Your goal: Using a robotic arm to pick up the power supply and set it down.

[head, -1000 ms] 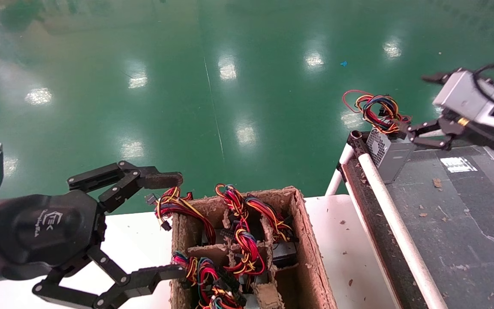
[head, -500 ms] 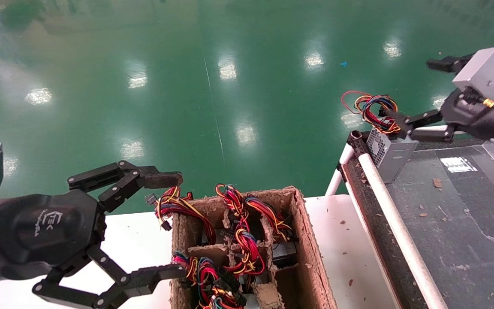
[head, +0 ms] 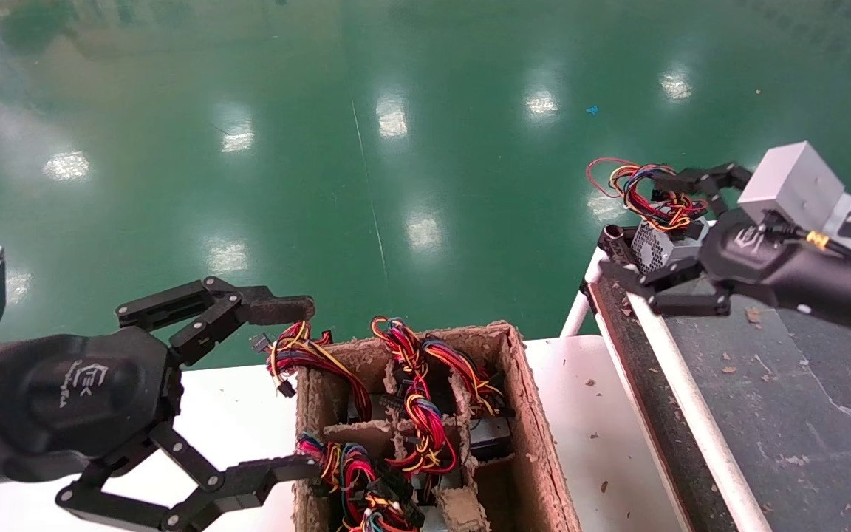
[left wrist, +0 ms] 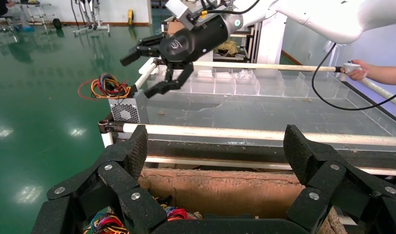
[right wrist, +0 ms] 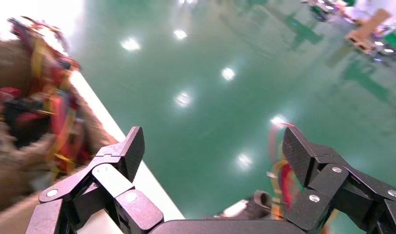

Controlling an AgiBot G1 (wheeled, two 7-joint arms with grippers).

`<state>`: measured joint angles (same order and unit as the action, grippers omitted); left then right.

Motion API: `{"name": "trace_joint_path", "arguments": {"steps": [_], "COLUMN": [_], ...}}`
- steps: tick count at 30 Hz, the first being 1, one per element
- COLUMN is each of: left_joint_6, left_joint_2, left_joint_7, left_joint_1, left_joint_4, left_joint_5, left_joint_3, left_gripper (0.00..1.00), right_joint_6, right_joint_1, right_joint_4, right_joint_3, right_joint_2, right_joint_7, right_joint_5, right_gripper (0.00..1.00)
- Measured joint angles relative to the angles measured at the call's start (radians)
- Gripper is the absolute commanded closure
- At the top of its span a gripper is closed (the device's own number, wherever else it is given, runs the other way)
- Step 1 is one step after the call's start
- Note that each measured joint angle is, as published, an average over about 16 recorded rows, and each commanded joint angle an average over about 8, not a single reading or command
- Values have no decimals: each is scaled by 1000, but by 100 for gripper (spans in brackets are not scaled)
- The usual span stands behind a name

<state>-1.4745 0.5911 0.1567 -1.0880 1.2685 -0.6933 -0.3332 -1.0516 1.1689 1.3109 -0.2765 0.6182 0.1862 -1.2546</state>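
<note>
The power supply [head: 653, 253], a small grey box with a vented face and a bundle of coloured wires [head: 643, 185] on top, stands at the far left corner of the dark table. It also shows in the left wrist view as the power supply [left wrist: 125, 109]. My right gripper [head: 636, 222] is open and hovers just above it, one finger by the wires, the other over the dark table's white rail. The right wrist view shows that gripper [right wrist: 213, 146] holding nothing. My left gripper [head: 300, 388] is open beside the brown carton [head: 525, 414].
The divided carton [left wrist: 225, 187] on the white table [head: 595, 414] holds several more wired units. White rails [head: 684, 399] edge the dark table. Green floor lies beyond the table. A person's hand [left wrist: 358, 69] rests on the far rail.
My right gripper has swung from the right of the power supply, turned, and come left over it. The power supply and the left arm have not moved.
</note>
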Motion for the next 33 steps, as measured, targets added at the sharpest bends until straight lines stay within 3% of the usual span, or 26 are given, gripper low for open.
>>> {"name": "trace_joint_path", "arguments": {"steps": [33], "left_joint_6": [0], "left_joint_2": [0], "left_joint_7": [0], "left_joint_1": [0], "left_joint_4": [0], "left_joint_5": [0], "left_joint_3": [-1], "left_gripper": [0], "right_joint_6": [-385], "right_joint_1": [-82], "right_joint_4": [-23], "right_joint_3": [-3], "right_joint_2": [-6], "right_joint_7": [1], "right_joint_5": [454], "right_gripper": [0]}}
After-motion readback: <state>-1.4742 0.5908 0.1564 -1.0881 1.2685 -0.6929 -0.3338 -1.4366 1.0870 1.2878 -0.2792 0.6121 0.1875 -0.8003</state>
